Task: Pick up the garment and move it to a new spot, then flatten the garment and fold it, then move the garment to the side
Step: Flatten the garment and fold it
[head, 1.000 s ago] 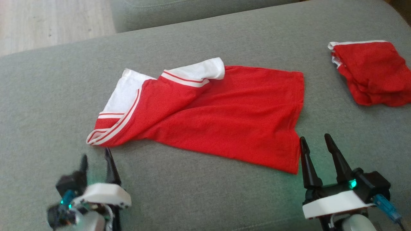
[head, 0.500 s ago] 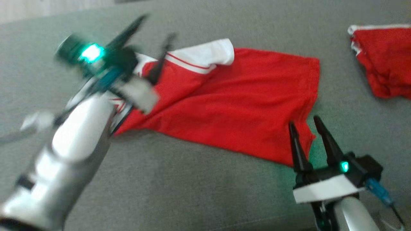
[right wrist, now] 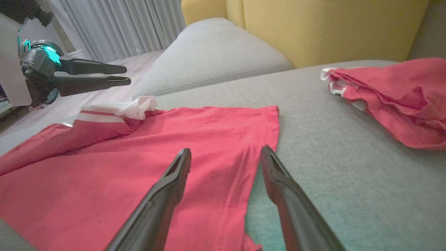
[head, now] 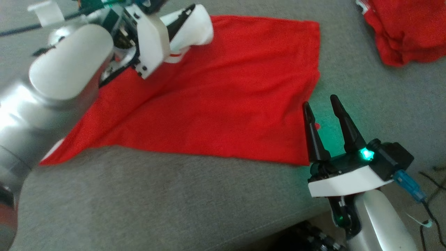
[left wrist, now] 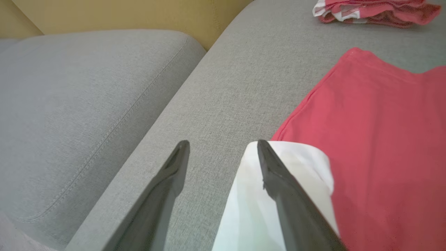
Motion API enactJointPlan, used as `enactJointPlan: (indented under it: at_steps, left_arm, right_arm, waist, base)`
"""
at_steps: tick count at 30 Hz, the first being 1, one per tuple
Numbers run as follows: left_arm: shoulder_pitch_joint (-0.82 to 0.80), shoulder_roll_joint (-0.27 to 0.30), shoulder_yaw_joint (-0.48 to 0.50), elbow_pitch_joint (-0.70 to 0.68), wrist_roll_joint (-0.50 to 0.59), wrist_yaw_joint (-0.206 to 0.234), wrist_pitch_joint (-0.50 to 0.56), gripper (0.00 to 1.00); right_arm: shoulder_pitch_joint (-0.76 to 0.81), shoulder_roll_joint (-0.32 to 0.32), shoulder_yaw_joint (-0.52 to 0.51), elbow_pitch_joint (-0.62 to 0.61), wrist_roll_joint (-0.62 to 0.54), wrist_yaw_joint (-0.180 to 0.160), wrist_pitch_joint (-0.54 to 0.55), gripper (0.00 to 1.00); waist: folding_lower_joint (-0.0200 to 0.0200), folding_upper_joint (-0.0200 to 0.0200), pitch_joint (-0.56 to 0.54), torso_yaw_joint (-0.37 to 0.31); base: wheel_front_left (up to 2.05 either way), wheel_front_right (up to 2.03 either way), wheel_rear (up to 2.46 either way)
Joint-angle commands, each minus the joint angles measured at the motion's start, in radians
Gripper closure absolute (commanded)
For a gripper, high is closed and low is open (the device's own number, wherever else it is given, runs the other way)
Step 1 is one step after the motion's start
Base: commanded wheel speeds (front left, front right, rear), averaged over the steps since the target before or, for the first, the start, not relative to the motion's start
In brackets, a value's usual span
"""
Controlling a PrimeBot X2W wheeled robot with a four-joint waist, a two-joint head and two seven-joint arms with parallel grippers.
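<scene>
Left gripper [left wrist: 221,143], wide open and empty, has been swung from lower left to upper left, over the white flap [head: 195,28] of the red fabric garment [head: 226,94] spread mid-frame on the grey sofa cushion [head: 174,202]. Right gripper [head: 320,101], open and empty, is held at the hem corner. Flattening is judged next.

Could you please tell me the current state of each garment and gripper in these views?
Red garment: spread mostly flat on the sofa, white sleeve folded over.
Second red garment: loosely folded pile, far right.
Left gripper: open, above the white sleeve, empty.
Right gripper: open, at the red garment's right edge, empty.
</scene>
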Motion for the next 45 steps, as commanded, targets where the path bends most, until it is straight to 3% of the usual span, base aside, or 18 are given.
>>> enactJointPlan:
  at_steps: [1, 10, 13, 15, 16, 21, 30, 34, 35, 36, 38, 39, 45]
  left_arm:
    - [-0.073, 0.027, 0.019, -0.005, -0.017, 0.002, -0.008, 0.00]
    - [-0.098, 0.033, -0.038, 0.017, -0.086, 0.002, 0.079, 0.00]
    - [-0.074, 0.049, -0.039, -0.025, -0.086, 0.002, 0.120, 0.49]
    - [-0.060, 0.061, -0.039, -0.053, -0.097, 0.002, 0.154, 0.71]
    - [-0.055, 0.067, -0.039, -0.069, -0.102, 0.002, 0.171, 1.00]
    - [-0.051, 0.088, -0.039, -0.154, -0.106, 0.002, 0.161, 1.00]
    - [-0.066, 0.089, -0.039, -0.240, -0.115, 0.002, -0.128, 1.00]
    - [-0.027, 0.104, -0.039, -0.283, -0.071, 0.002, -0.241, 1.00]
    - [-0.013, 0.103, -0.039, -0.286, -0.050, 0.002, -0.273, 0.79]
    - [0.008, 0.100, -0.039, -0.287, -0.035, 0.002, -0.294, 0.85]
    - [0.055, 0.090, -0.039, -0.285, -0.003, 0.002, -0.322, 0.89]
    - [0.084, 0.083, -0.039, -0.286, 0.014, 0.002, -0.328, 1.00]
    - [0.262, 0.046, -0.039, -0.304, 0.117, 0.006, -0.364, 1.00]
  right_arm:
    - [-0.009, -0.004, 0.026, -0.030, 0.012, -0.001, -0.011, 0.00]
    - [-0.021, -0.004, 0.036, -0.039, 0.049, -0.001, -0.011, 0.00]
    - [-0.020, -0.004, 0.035, -0.040, 0.054, -0.001, -0.011, 0.00]
    - [-0.018, -0.004, 0.032, -0.041, 0.056, -0.001, -0.011, 0.00]
    - [-0.018, -0.004, 0.031, -0.041, 0.056, -0.001, -0.011, 0.00]
    - [-0.014, -0.004, 0.018, -0.041, 0.051, -0.001, -0.011, 0.00]
    - [0.020, -0.004, -0.023, -0.033, 0.006, -0.001, -0.011, 0.00]
    - [0.044, -0.004, -0.036, -0.028, -0.017, -0.001, -0.011, 0.00]
    - [0.049, -0.004, -0.038, -0.026, -0.021, -0.001, -0.011, 0.00]
    - [0.054, -0.004, -0.037, -0.025, -0.025, -0.001, -0.011, 0.00]
    - [0.057, -0.004, -0.032, -0.022, -0.031, -0.001, -0.011, 0.00]
    - [0.057, -0.004, -0.031, -0.023, -0.032, -0.001, -0.011, 0.00]
    - [0.063, -0.004, -0.042, -0.027, -0.030, -0.001, -0.011, 0.00]
  waist:
    - [-0.0002, 0.0000, 0.055, -0.054]
    - [-0.0002, 0.0000, 0.092, -0.096]
    - [-0.0002, 0.0000, 0.094, -0.099]
    - [-0.0002, 0.0000, 0.094, -0.098]
    - [-0.0002, 0.0000, 0.093, -0.097]
    - [-0.0002, 0.0000, 0.082, -0.077]
    - [-0.0002, 0.0000, -0.023, 0.035]
    - [-0.0002, 0.0000, -0.086, 0.096]
    - [-0.0002, 0.0000, -0.098, 0.110]
    - [-0.0002, 0.0000, -0.110, 0.122]
    - [-0.0002, 0.0000, -0.128, 0.140]
    - [-0.0002, 0.0000, -0.135, 0.145]
    - [-0.0002, 0.0000, -0.148, 0.165]
  base:
    - [0.00, 0.00, 0.00]
    - [0.00, 0.00, 0.00]
    - [0.00, 0.00, 0.00]
    - [0.00, 0.00, 0.00]
    - [0.00, 0.00, 0.00]
    - [0.00, 0.00, 0.00]
    - [0.00, 0.00, 0.00]
    - [0.00, 0.00, 0.00]
    - [0.00, 0.00, 0.00]
    - [0.00, 0.00, 0.00]
    - [0.00, 0.00, 0.00]
    - [0.00, 0.00, 0.00]
    - [0.00, 0.00, 0.00]
